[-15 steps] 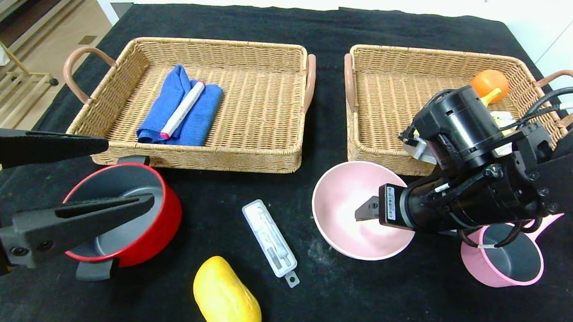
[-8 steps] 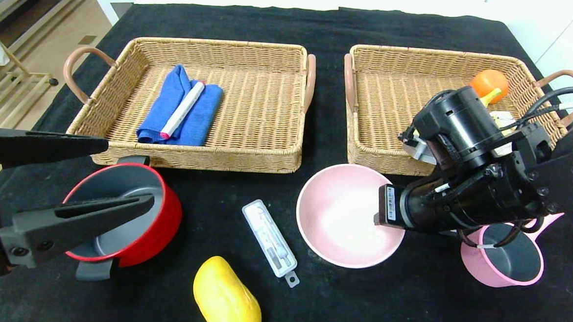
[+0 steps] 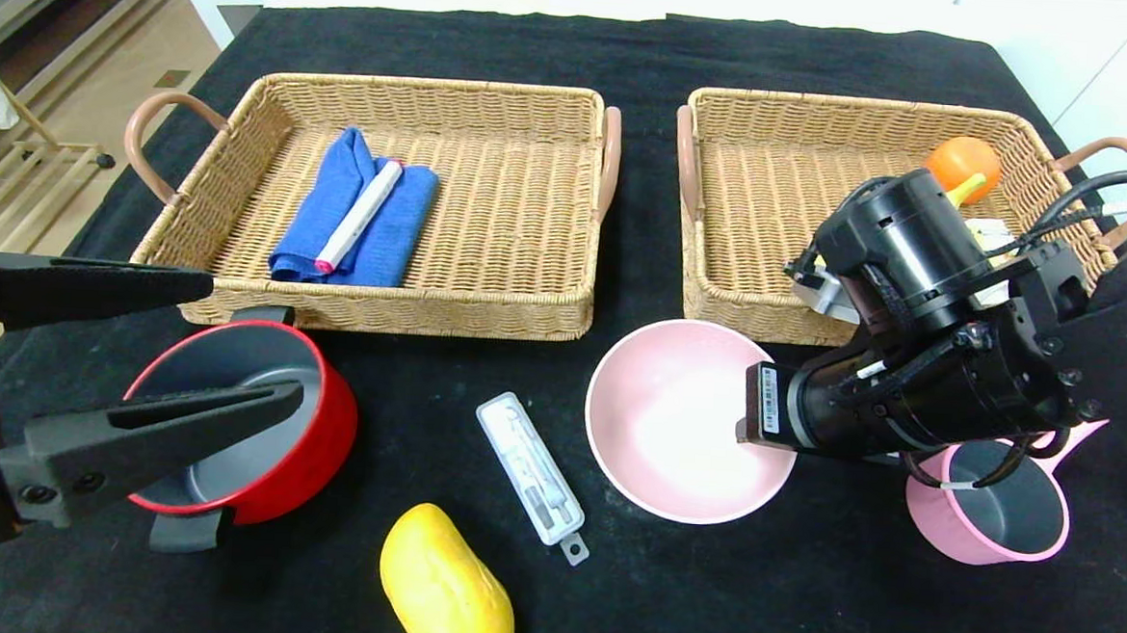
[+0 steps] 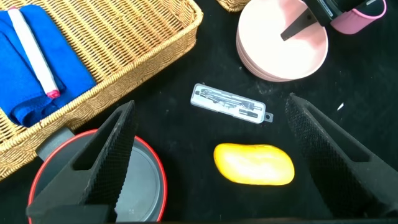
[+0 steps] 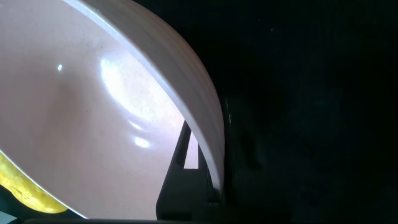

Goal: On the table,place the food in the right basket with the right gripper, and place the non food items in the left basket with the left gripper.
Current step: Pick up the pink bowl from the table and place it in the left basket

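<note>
Table [image 3: 799, 609] first: both baskets sit at the far side. Left basket [image 3: 550, 210] lies far-left of the pink bowl [image 3: 673, 428], right basket [image 3: 719, 296] just behind it. Right gripper [image 3: 746, 427] is clamped on the bowl's right rim, one finger inside, one outside. Bowl is non-food. Left gripper [image 3: 137, 352], fingers spread, hovers over the red pot [image 3: 316, 439], well apart from the bowl.

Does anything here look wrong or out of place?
No. The right gripper is shut on the rim of the round pink bowl, one finger inside, one outside. A bowl is not food, and the open left gripper is hovering over the red pot.
</note>
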`<action>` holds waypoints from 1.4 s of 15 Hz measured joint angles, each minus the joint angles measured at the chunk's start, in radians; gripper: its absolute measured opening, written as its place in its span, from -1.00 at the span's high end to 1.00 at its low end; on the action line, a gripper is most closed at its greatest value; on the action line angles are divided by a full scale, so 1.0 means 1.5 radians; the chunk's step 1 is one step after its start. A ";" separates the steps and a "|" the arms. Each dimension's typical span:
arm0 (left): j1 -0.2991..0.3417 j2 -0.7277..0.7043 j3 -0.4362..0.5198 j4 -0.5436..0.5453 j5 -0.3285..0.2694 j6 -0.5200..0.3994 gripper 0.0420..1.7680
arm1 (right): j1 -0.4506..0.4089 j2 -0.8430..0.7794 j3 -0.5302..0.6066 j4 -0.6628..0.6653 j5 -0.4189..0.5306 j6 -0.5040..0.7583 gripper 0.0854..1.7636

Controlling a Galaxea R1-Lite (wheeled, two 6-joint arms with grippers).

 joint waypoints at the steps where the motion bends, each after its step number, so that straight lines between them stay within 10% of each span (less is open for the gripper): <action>1: 0.000 0.000 0.000 0.000 0.000 0.000 -0.94 | 0.000 0.000 0.001 0.000 0.001 0.000 0.82; 21: 0.000 0.002 0.000 0.001 0.000 0.000 -0.94 | 0.029 -0.090 -0.073 -0.049 0.056 0.005 0.82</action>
